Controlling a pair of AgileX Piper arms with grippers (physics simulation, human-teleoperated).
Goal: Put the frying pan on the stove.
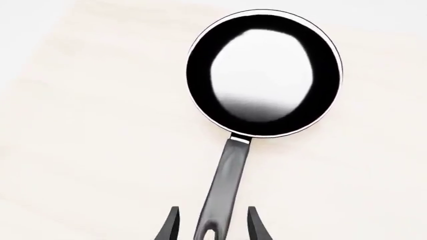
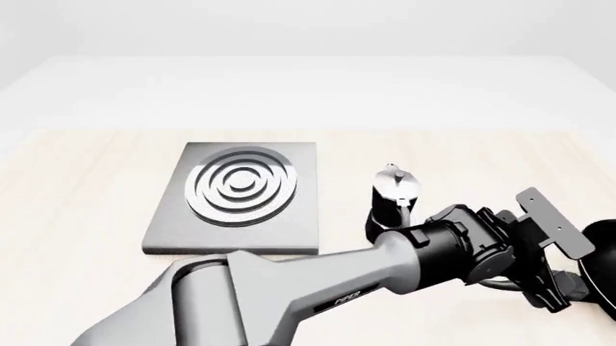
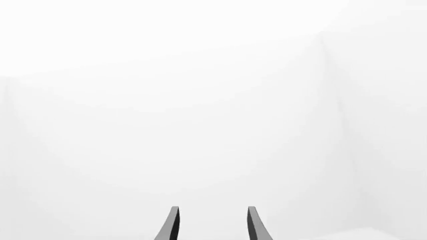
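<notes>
Stove (image 2: pixel 236 198) lies left of centre on the pale table (image 2: pixel 77 187), a flat grey square slab with shiny concentric rings on top, nothing resting on it. Just right of the stove's near right corner stands a black-and-silver moka pot (image 2: pixel 390 198), upright, partly hidden at its base by the arm.

Left arm (image 2: pixel 288 295) enters from the near left and reaches across to the near right, its wrist passing in front of the moka pot. Left gripper (image 1: pixel 212 225) sits at the far end of that reach, over the frying pan's handle. In the left wrist view the two dark fingers (image 1: pixel 172 225) stand apart on either side of the handle's end, a visible gap on each side, not clamped on it; nothing is held.

Frying pan (image 1: pixel 263 75) lies flat on the table at the near right, well apart from the stove. Round black bowl with glossy inside points away from the gripper; long dark grey handle runs back between the fingers. In the front view only a sliver of its black rim shows at the right edge.

Right gripper (image 3: pixel 212 225) appears only in its own wrist view: fingers spread, nothing between them, blank white beyond.
</notes>
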